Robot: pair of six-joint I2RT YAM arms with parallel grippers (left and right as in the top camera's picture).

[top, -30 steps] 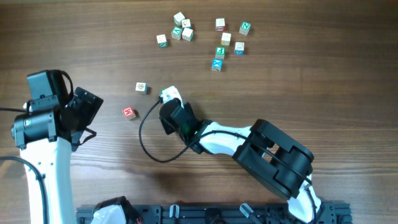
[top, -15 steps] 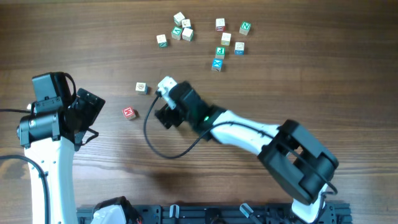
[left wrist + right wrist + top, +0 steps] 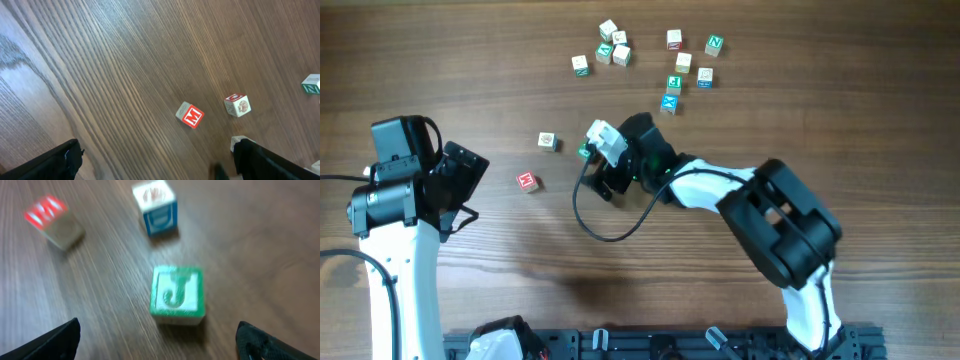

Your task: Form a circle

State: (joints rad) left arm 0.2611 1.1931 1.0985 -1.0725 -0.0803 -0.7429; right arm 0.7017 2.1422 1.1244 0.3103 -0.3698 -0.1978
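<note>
Dark wooden table (image 3: 870,120) — scattered letter cubes (image 3: 683,62) lie on it.

Cube cluster (image 3: 682,62) behind three loose cubes (image 3: 528,181)

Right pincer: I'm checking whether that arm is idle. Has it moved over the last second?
Yes. In the overhead view the right pincer has shifted slightly up, away from the red M cube, which lies where it did.

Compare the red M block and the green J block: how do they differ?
The M block has a red face; the J block a green one. The J block lies just ahead of the right gripper's open jaws; the M block lies farther off, to the side. Both are small wooden letter cubes.
</note>
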